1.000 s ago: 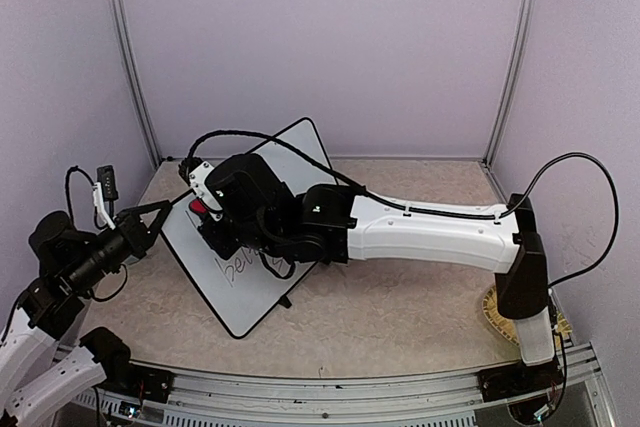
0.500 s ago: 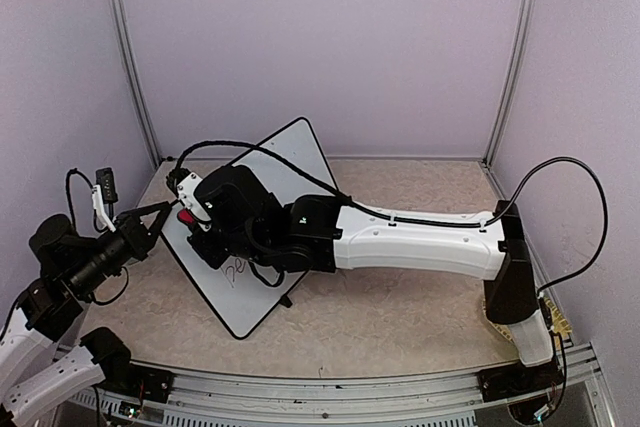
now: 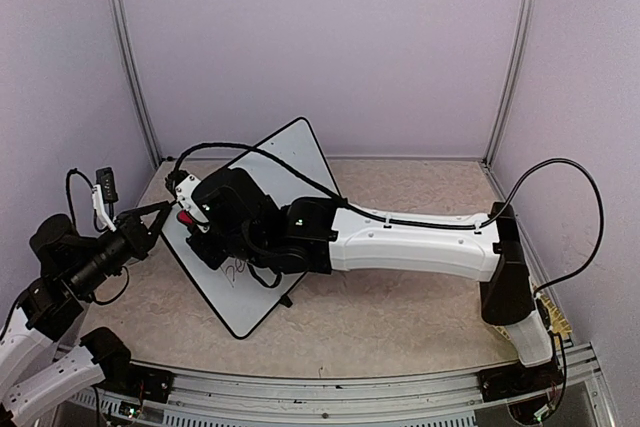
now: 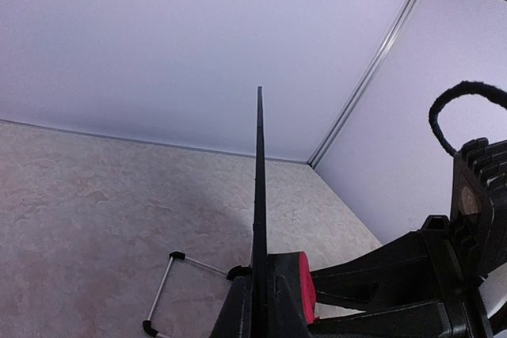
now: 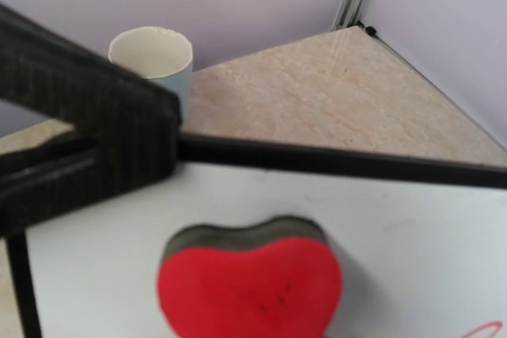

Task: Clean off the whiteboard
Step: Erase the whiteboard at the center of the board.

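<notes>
The whiteboard point(image 3: 285, 162) stands tilted on the table, white with a thin black frame. Faint writing point(image 3: 236, 267) shows low on it. My left gripper point(image 3: 160, 212) is shut on the board's left edge. In the left wrist view the board point(image 4: 259, 164) is edge-on, pinched between that gripper's point(image 4: 260, 294) jaws. My right gripper point(image 3: 195, 217) is shut on a red heart-shaped eraser point(image 5: 249, 286), pressed flat on the board's white face point(image 5: 412, 227) near the black frame point(image 5: 341, 160). The left gripper's finger point(image 5: 87, 124) lies just beside it. My right fingers are hidden in the wrist view.
A pale cup point(image 5: 153, 57) stands on the table behind the board's edge. The board's wire stand point(image 4: 162, 294) rests on the beige table point(image 3: 400, 307). My long right arm point(image 3: 410, 242) crosses the middle. Purple walls and metal posts point(image 3: 130, 57) close the space.
My right arm has slid the eraser slightly down and to the left on the board, close to the left gripper. Less writing shows. The left gripper and board have stayed put.
</notes>
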Robot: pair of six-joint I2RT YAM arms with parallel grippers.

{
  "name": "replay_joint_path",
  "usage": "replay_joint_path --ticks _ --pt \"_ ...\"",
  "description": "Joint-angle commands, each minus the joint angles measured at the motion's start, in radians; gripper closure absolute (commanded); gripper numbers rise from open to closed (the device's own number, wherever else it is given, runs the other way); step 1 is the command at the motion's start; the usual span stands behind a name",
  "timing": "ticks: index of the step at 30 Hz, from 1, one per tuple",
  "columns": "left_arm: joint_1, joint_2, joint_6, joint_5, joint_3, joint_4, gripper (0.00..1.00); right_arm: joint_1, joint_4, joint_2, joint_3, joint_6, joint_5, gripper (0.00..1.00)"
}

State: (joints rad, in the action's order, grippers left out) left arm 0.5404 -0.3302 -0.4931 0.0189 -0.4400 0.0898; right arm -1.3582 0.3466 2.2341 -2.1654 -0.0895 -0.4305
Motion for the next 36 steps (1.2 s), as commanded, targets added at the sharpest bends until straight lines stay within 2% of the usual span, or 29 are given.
replay_joint_path --ticks 1,14,28,36 --pt "0.001 -0.001 -0.019 -0.059 0.015 0.007 1.0 -0.009 0.021 0.034 -0.028 0.002 -0.011 0.84" --pt "0.0 0.006 -0.018 -0.063 0.02 0.011 1.0 -0.008 0.063 0.039 0.036 -0.036 -0.008 0.85" --pt "0.001 0.014 -0.017 -0.057 0.02 0.011 1.0 -0.008 0.05 -0.013 0.19 -0.079 -0.005 0.87" --pt "0.002 0.011 -0.012 -0.037 0.022 0.002 1.0 -0.008 0.023 -0.048 0.223 -0.079 -0.004 0.87"
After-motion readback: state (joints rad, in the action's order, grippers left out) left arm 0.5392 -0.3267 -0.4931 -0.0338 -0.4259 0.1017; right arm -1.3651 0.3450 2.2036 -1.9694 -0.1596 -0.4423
